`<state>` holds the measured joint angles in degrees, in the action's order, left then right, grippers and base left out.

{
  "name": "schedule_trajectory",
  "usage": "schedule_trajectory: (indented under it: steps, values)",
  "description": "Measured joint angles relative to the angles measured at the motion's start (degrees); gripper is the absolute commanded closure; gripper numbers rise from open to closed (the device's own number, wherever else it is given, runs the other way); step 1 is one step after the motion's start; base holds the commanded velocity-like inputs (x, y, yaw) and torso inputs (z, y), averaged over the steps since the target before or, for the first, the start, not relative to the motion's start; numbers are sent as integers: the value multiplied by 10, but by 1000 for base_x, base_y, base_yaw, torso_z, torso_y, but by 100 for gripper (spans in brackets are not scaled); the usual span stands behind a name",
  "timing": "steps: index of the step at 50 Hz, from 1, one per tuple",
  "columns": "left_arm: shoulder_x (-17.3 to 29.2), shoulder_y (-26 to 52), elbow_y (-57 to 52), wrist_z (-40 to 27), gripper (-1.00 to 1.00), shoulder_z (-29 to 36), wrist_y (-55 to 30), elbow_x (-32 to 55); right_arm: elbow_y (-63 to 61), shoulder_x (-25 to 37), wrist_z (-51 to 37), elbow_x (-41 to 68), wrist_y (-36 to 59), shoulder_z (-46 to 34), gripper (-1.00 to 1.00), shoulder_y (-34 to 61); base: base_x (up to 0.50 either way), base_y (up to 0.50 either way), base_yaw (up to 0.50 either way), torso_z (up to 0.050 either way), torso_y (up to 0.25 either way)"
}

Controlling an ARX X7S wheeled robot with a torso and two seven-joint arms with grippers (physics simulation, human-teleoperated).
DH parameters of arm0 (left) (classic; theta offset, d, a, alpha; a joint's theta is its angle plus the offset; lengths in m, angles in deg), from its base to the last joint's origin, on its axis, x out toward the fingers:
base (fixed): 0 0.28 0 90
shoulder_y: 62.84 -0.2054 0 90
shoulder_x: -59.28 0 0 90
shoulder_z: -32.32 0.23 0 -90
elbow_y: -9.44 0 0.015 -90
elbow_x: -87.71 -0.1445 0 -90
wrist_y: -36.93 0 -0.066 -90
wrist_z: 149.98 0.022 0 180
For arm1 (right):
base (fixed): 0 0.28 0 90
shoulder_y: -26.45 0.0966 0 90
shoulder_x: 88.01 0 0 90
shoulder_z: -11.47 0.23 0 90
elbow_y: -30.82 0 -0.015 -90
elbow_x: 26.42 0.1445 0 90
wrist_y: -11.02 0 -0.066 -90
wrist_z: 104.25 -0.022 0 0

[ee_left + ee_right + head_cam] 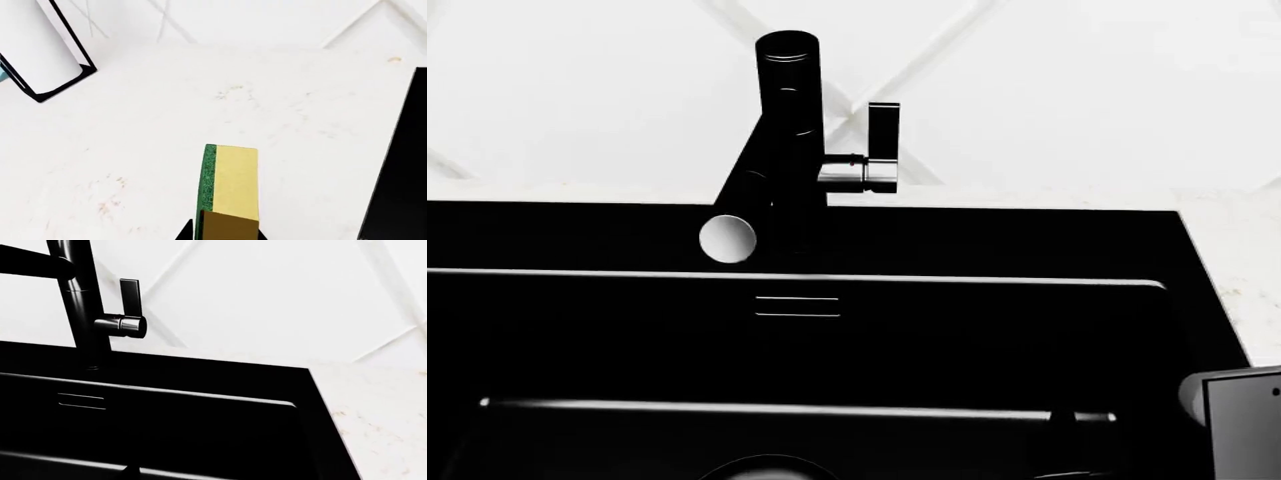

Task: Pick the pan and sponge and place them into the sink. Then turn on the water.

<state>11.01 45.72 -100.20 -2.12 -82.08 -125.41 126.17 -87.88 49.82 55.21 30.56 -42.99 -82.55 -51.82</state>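
Observation:
In the left wrist view my left gripper (223,232) is shut on the sponge (230,180), a yellow block with a green layer that stands on edge above the white counter (133,150). The black edge of the sink (403,175) lies off to one side of it. The sink (961,340) fills the head view, with the black faucet (785,130) and its chrome-and-black lever (881,150) behind it. No water shows at the spout (727,238). The pan is not visible. The right wrist view faces the faucet (83,305), lever (130,305) and sink (200,430). My right gripper's fingers cannot be distinguished from the black basin.
A white box with black edges (40,45) stands on the counter beyond the sponge. A grey-white part of my right arm (1241,420) sits at the sink's right rim. White counter (380,410) borders the sink on the right. A white patterned wall (1068,90) rises behind the faucet.

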Motion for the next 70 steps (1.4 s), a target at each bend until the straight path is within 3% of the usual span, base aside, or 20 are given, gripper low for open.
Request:
schedule_trajectory:
  steps: [14, 26, 38, 70]
  values:
    - [-5, 34, -78, -15, 100, 15, -46, 47, 1, 0, 2, -2, -5, 1, -100, -3, 0, 0, 0, 0, 0]
    - [-24, 121, -98, 5, 100, 141, -53, 65, 6, -2, 9, -6, -15, 3, -100, -14, 0, 0, 0, 0, 0]
    - [-43, 175, -108, 17, 100, 228, -57, 72, 7, -3, 10, -6, -19, 5, -100, -19, 0, 0, 0, 0, 0]
    - [-73, 211, -138, 33, 100, 344, -62, 96, 7, -5, 13, -11, -35, 11, -100, -41, 0, 0, 0, 0, 0]
